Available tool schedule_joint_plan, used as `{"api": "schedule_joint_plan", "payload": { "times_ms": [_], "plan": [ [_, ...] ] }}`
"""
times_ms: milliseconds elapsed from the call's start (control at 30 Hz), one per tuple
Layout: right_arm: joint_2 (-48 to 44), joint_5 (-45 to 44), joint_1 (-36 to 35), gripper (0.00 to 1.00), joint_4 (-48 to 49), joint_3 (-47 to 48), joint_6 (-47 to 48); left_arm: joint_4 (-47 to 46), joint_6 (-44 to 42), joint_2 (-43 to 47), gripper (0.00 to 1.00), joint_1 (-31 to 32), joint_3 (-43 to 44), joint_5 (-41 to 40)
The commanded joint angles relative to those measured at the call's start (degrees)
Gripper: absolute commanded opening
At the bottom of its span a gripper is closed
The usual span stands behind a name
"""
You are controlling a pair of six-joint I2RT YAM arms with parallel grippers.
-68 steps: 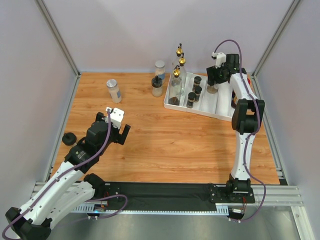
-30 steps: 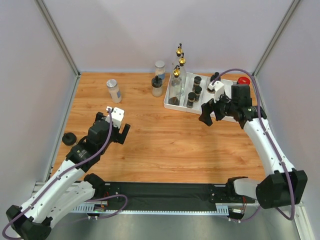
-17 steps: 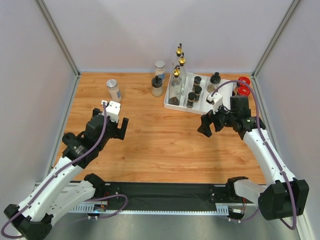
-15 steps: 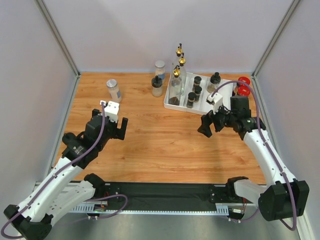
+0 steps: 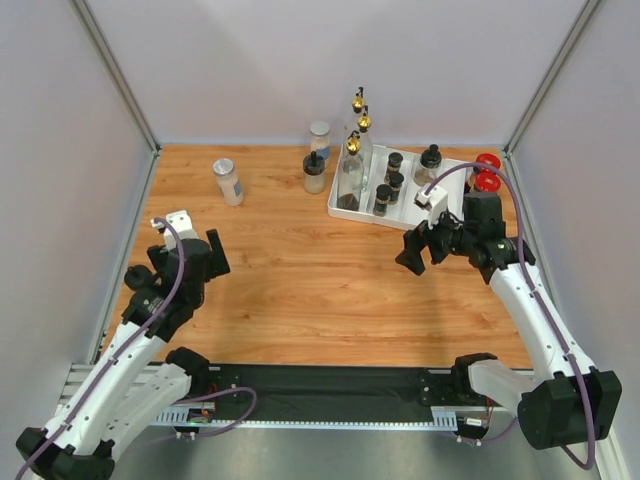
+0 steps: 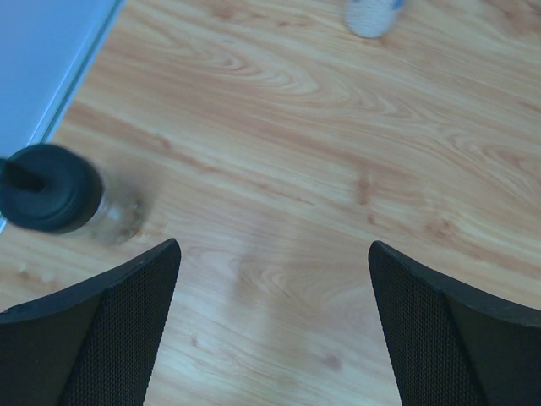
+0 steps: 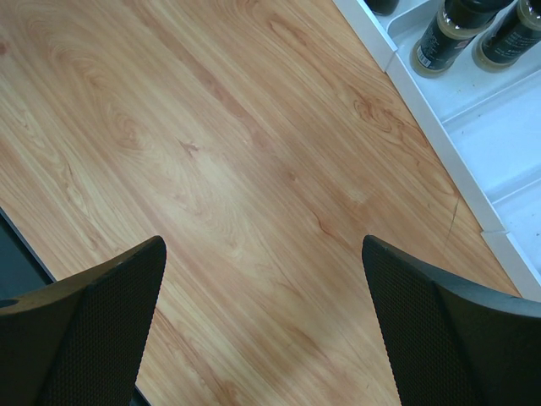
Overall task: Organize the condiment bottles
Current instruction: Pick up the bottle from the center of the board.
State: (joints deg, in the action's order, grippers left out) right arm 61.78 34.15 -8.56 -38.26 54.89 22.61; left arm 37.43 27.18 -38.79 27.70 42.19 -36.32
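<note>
Top external: left gripper [image 5: 188,252] and right gripper [image 5: 415,250] gape wide and empty over the wooden table [image 5: 320,285]; small black-capped spice jars [image 5: 383,200] stand in the white divided tray [image 5: 445,218]. Left wrist: a black-lidded clear glass jar [image 6: 59,190] stands on the table, left of the jaws. Right wrist: two of those jars show in the tray.

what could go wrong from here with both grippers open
1. The black-capped jar sits outside the open left gripper, just beyond one finger; descending here could knock it over rather than straddle it.
2. The tall gold-spouted bottles stand crowded at the tray's left end; the open right gripper could tip one when adding jars.
</note>
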Motion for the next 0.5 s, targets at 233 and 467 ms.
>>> {"api": "schedule_joint_plan", "payload": {
  "times_ms": [233, 467],
  "plan": [
    [-2.0, 0.2, -0.1, 1.00, 2.5, 0.6, 0.3, 12.0, 28.5, -9.8, 1.00, -18.9, 1.7, -1.5],
    [-2.5, -0.5, 0.0, 1.00, 2.5, 0.6, 0.6, 18.8, 37.2, -22.3, 1.00, -25.1, 6.3, -2.6]
  ]
}}
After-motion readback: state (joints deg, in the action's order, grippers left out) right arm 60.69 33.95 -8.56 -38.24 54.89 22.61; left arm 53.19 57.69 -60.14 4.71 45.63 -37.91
